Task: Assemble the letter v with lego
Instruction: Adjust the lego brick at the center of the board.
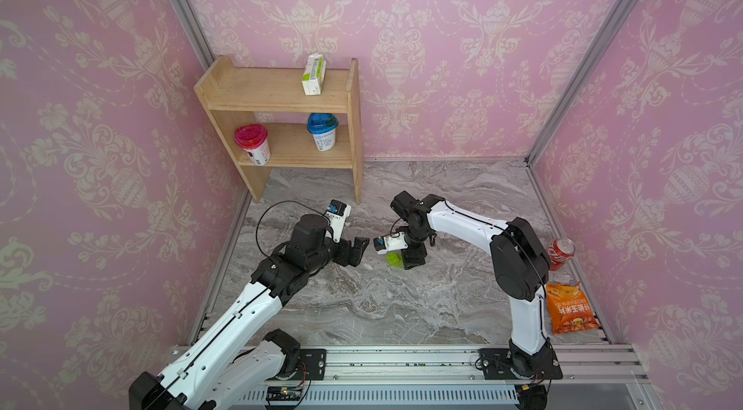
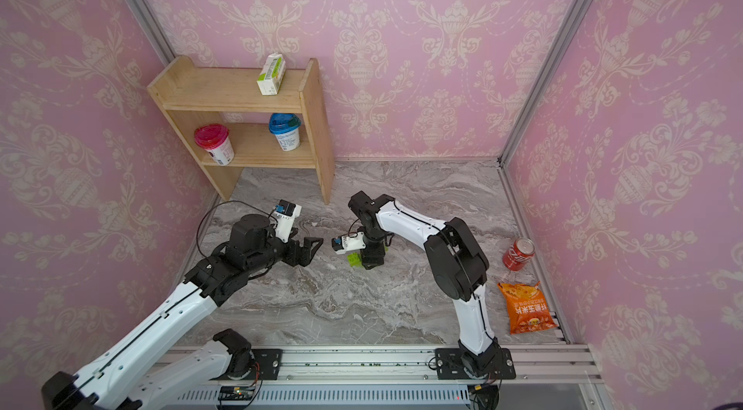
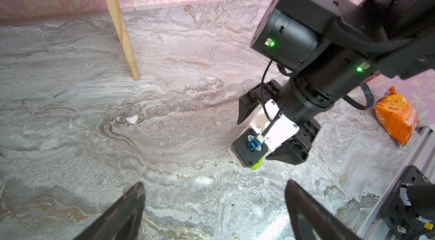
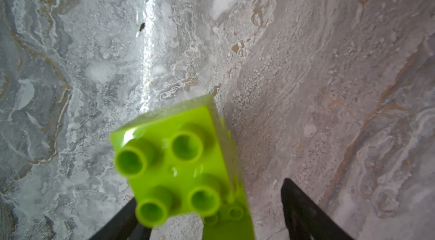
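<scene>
The right gripper (image 1: 413, 262) is pointing straight down at the grey marble tabletop (image 1: 362, 307) near its middle. Its jaws are standing wide apart around a small cluster of lime-green lego bricks (image 1: 394, 259). In the right wrist view a squarish four-stud brick (image 4: 179, 161) is sitting uppermost between the two black fingers, and a lower lime-green piece is showing a few studs at its near edge. One finger (image 4: 303, 213) is standing clear of the brick, with bare marble between them. The other finger is running behind the brick's corner, so whether it is touching cannot be told. In both top views the bricks are lying low at the gripper's tip, half hidden by the white wrist camera, and how many are joined cannot be told.

The left gripper (image 1: 360, 253) is hovering near the bricks on their left, apart from them. Its jaws are spread wide and holding nothing, with only marble showing between its fingers in the left wrist view.

A wooden shelf (image 1: 277, 90) is standing at the back wall, carrying a green-and-white carton (image 1: 313, 74) on top and a red-lidded cup (image 1: 253, 144) and a blue-lidded cup (image 1: 323, 132) on its lower board. A red cola can (image 1: 561, 253) and an orange snack bag (image 1: 571, 309) are lying at the table's right edge, well apart from the bricks
</scene>
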`<state>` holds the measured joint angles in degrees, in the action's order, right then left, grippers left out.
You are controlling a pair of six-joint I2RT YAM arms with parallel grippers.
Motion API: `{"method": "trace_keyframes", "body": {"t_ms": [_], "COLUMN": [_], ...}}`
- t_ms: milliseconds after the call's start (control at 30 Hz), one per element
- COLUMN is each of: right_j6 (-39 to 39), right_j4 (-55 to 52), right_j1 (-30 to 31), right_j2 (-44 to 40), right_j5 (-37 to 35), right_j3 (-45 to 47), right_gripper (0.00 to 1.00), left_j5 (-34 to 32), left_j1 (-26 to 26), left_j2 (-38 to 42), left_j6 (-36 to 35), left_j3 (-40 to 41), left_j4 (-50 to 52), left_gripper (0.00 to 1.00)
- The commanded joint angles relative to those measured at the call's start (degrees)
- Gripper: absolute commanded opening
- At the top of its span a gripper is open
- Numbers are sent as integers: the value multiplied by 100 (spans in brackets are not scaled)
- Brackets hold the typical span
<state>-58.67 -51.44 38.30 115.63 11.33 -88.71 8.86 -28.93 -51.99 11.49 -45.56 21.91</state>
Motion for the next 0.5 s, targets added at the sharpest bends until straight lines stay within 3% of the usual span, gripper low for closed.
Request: {"method": "trace_keyframes", "body": {"t_ms": [0,200,467], "right_j6": [63,85,142], "right_j4": [79,186,187], "right_j1": [-8,-10,-9], "right_j2": [86,160,239], "right_j5": [141,173,121], "right_j3": [95,152,137], "right_gripper": [79,67,61], "left_j5": [21,2,-49], "left_j1": [63,63,63], "left_j2": [144,272,399], "left_j6": [-116,-33,-63], "left_j3": [36,194,238], "left_j4": [6,-99,-38], "left_gripper": [93,93,93]}}
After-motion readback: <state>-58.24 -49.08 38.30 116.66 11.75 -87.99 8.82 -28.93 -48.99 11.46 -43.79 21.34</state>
